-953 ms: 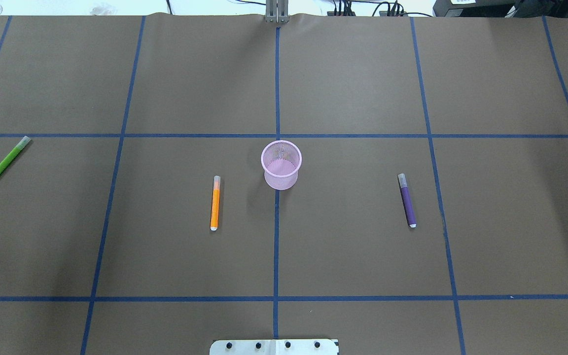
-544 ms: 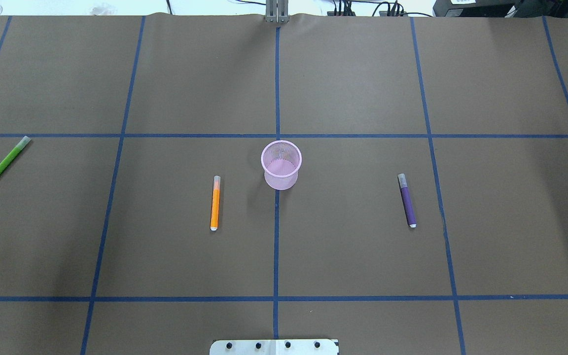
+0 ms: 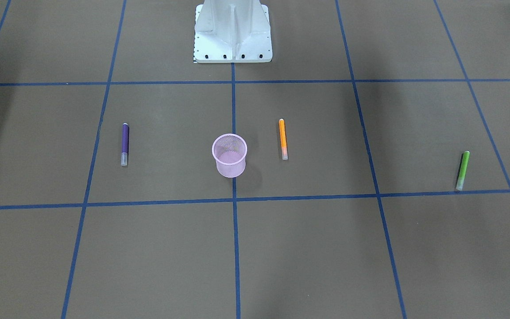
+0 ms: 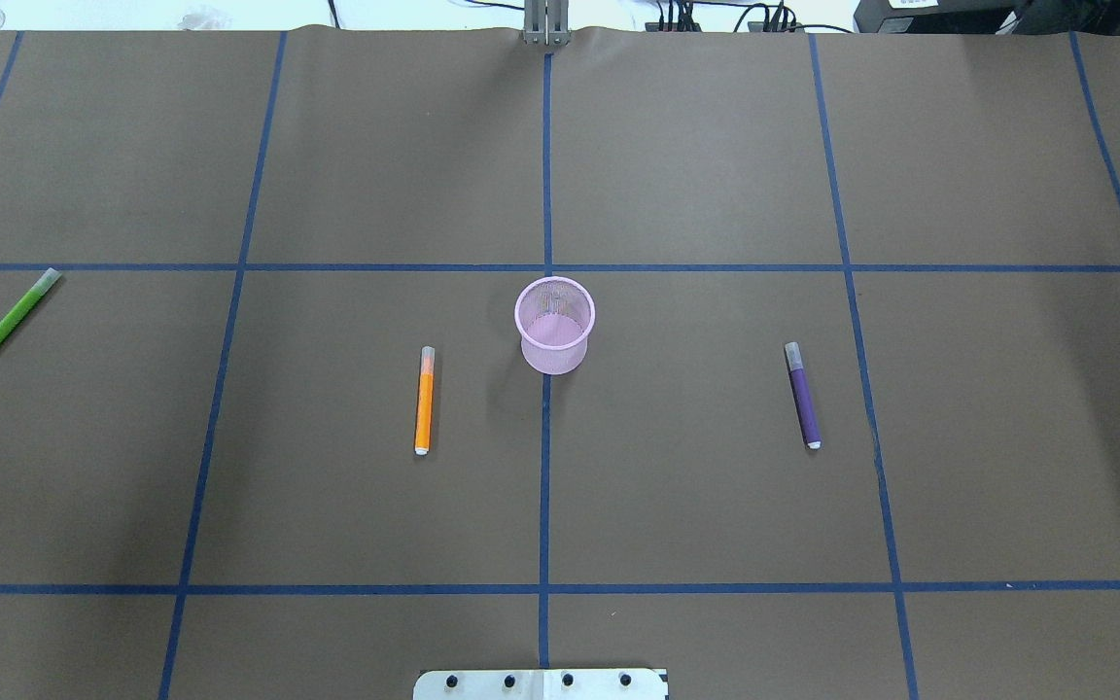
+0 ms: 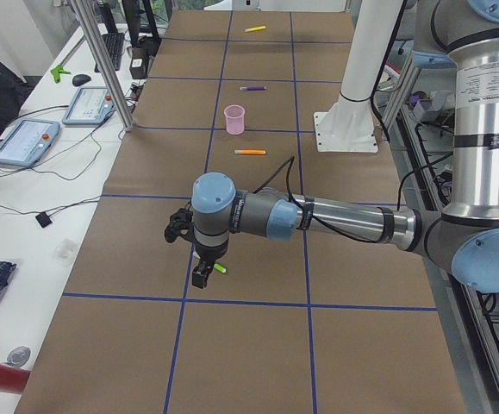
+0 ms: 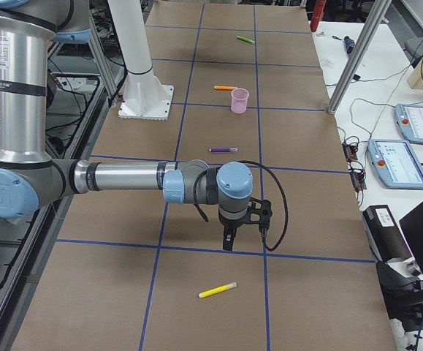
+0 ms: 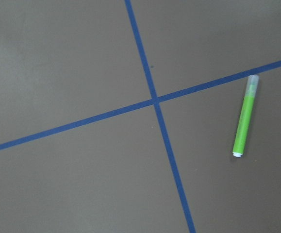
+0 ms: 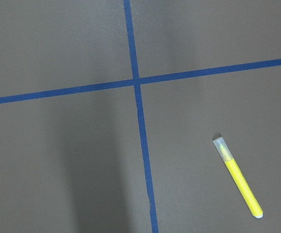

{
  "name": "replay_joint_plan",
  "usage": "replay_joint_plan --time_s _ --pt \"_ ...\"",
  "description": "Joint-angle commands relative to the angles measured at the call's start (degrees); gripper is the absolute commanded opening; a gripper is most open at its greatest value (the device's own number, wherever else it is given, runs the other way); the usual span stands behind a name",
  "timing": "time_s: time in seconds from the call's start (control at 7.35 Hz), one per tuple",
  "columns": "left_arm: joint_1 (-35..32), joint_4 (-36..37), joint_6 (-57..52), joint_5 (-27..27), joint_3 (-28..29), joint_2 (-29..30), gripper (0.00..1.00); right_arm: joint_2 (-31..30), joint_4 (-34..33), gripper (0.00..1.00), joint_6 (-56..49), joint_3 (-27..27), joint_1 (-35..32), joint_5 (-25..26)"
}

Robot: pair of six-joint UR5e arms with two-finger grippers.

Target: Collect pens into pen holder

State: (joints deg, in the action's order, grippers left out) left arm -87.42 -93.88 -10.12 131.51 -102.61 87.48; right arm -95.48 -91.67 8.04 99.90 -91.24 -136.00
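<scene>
Pink mesh cup (image 4: 555,326) is standing upright at centre of the overhead view, on a blue tape line (image 4: 544,467). Orange pen (image 4: 424,401) is lying near it toward frame left, purple pen (image 4: 802,395) further off at frame right, green pen (image 4: 17,312) at far left edge. Yellow pen (image 6: 218,290) is lying at lower centre of the right-side view. Right gripper (image 6: 228,243) is hovering near it, pointing down. Left gripper (image 5: 201,278) is hovering well above the table, some way from the green pen. Can't tell whether either gripper's fingers are spread or closed.
</scene>
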Motion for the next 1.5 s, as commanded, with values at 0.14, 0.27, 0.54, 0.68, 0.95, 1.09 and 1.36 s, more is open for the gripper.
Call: replay_joint_plan --time_s 0.14,0.27,0.54,0.68,0.95,1.09,1.36 --pt "7.2 -2.0 0.1 0.1 2.3 5.4 1.00 0.8 -0.2 1.00 0.2 0.7 0.0 -1.1" --pt "10.7 -4.0 1.9 -0.2 5.4 6.9 1.00 1.2 -0.1 1.00 0.1 -1.3 0.2 -1.4" --pt "15.2 -22.7 18.5 -0.3 15.5 8.4 1.00 1.0 -0.1 1.00 0.0 -2.0 0.3 -4.4" --pt "16.2 -26.7 20.3 -0.3 21.1 11.3 1.00 1.1 -0.1 1.00 0.0 -2.3 0.4 -4.4" --pt "19.2 -26.6 20.3 -0.5 25.2 14.1 0.99 1.3 -0.1 1.00 0.0 -2.3 1.3 -4.3" --pt "20.4 -26.5 20.3 -1.2 25.8 14.2 0.99 1.4 -0.1 1.00 0.0 -2.3 1.8 -4.3" --pt "22.4 -26.6 20.3 -2.9 27.4 14.5 0.99 1.6 -0.1 1.00 0.1 -2.7 2.6 -4.3"
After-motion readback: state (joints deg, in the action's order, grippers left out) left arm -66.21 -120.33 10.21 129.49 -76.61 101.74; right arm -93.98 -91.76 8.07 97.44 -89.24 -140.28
